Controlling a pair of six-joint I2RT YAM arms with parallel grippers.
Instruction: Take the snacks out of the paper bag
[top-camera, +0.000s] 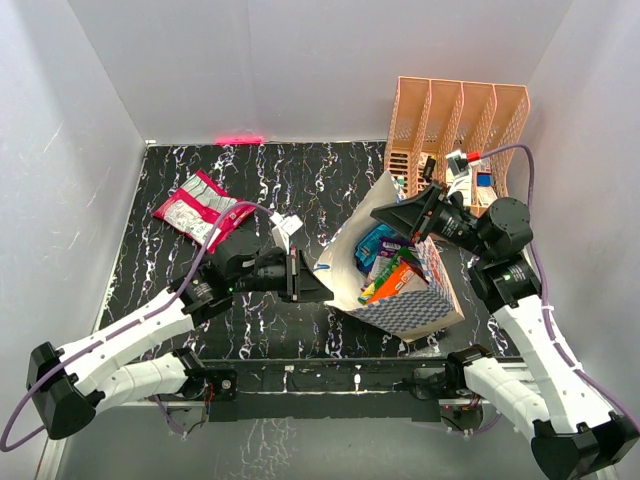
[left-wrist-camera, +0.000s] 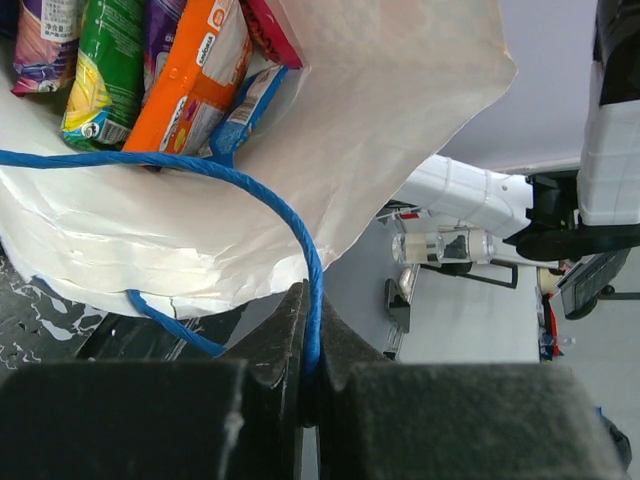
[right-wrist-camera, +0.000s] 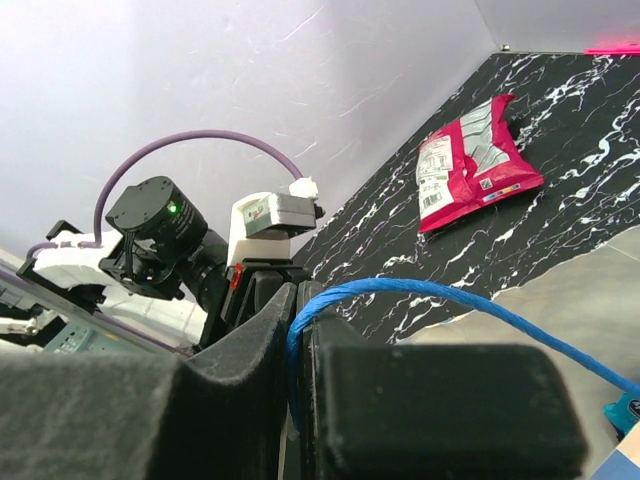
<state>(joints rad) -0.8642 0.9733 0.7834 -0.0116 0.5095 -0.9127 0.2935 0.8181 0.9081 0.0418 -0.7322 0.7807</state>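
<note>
Left gripper (left-wrist-camera: 310, 345): jaws pinched flat on a blue cord (left-wrist-camera: 255, 190), which runs from between them up to the bag rim. Right gripper (right-wrist-camera: 298, 325): likewise clamped, on the other cord (right-wrist-camera: 430, 292).

Bag (top-camera: 415, 310): checkered, tilted, held between the two grippers with its mouth spread up and toward the left arm; near the organizer (top-camera: 460, 120).

Contents: orange packet (left-wrist-camera: 190, 80), green packet (left-wrist-camera: 105, 70), purple packet (left-wrist-camera: 45, 40) and blue packet (top-camera: 375, 240), bunched together inside.

Magenta packet (top-camera: 197, 208): out, flat on the table (top-camera: 300, 180), well apart from the bag.

Step, as judged: holding the mouth open for the next pick.

Handling note: keep one cord taut as anchor, free only one gripper, enter along the cream wall, and take the topmost packet by an edge. The thin cord may slip and the light bag may drag.
</note>
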